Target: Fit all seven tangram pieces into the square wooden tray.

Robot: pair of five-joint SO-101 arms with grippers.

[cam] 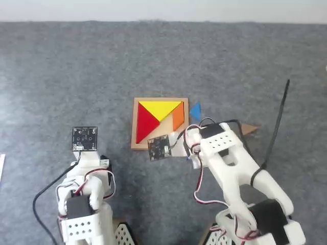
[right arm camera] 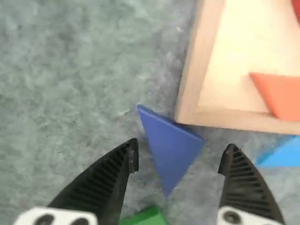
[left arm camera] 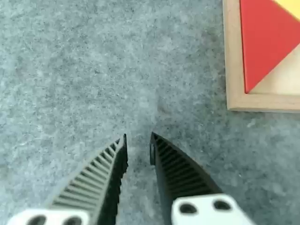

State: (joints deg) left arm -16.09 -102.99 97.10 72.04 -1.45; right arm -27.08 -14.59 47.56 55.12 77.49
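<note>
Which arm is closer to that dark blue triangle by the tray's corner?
Right. The right end effector, open, straddles the dark blue triangle; the left end effector hangs over carpet beside the tray.

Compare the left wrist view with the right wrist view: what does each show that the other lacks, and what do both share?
Left wrist: the left hand over the mat; a red piece and a yellow piece in the tray. Right wrist: the right hand, open, astride a dark blue triangle at the tray's corner; an orange piece, a light blue piece, a green piece. Both: tray and mat.
</note>
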